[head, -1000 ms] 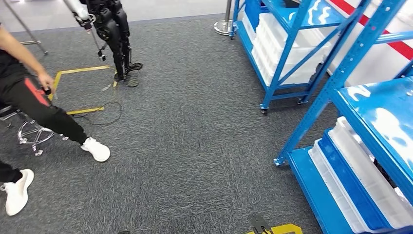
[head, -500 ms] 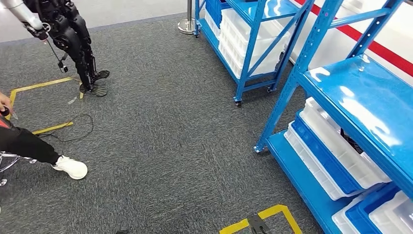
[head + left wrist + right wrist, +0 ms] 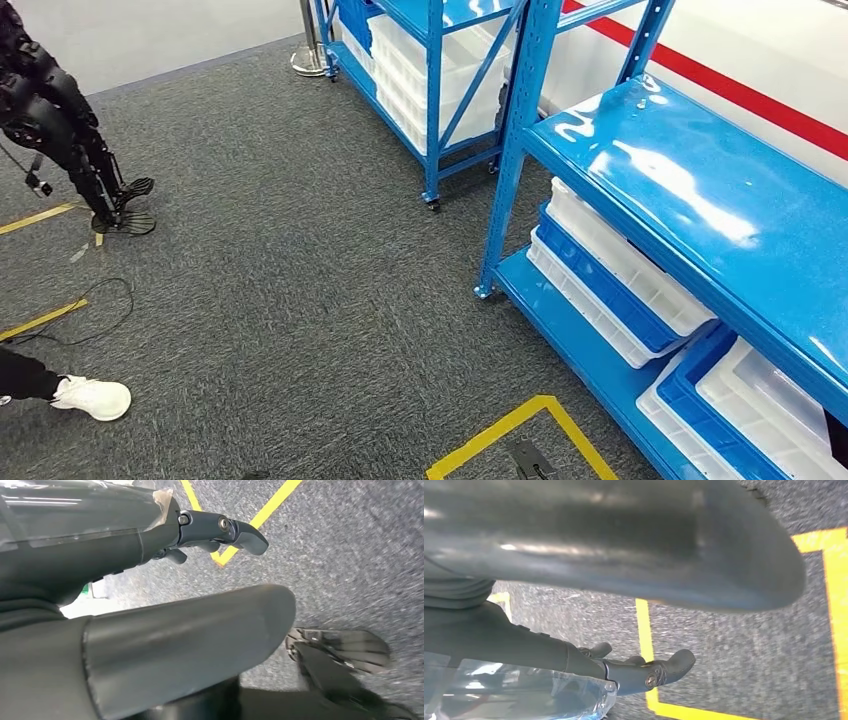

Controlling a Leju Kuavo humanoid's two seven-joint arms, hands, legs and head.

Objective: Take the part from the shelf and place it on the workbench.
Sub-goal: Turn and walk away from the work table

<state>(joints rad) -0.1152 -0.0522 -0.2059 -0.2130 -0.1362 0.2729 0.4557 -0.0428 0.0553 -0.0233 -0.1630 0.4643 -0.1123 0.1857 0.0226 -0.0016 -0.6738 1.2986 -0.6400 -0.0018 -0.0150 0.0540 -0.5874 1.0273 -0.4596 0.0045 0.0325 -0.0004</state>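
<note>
1. Blue shelf [image 3: 690, 190] at 2–3 o'clock in head view, white bins [image 3: 615, 270] on lower tier; can't pick out the part.
2. Left hand [image 3: 150, 630] hangs over carpet, fingers [image 3: 225, 530] extended, nothing held.
3. Right hand [image 3: 599, 555] likewise, fingers [image 3: 649, 672] apart, unloaded, above yellow floor tape [image 3: 644, 630].
4. Second robot [image 3: 60, 130] at 10 o'clock.

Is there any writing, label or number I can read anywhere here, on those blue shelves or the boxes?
None can be read.
The blue shelves and the white and blue bins show no label.
The yellow tape lines on the grey carpet and the red barrier belt are plain, with no text.
Both wrist views are blurred; no lettering can be made out.
</note>
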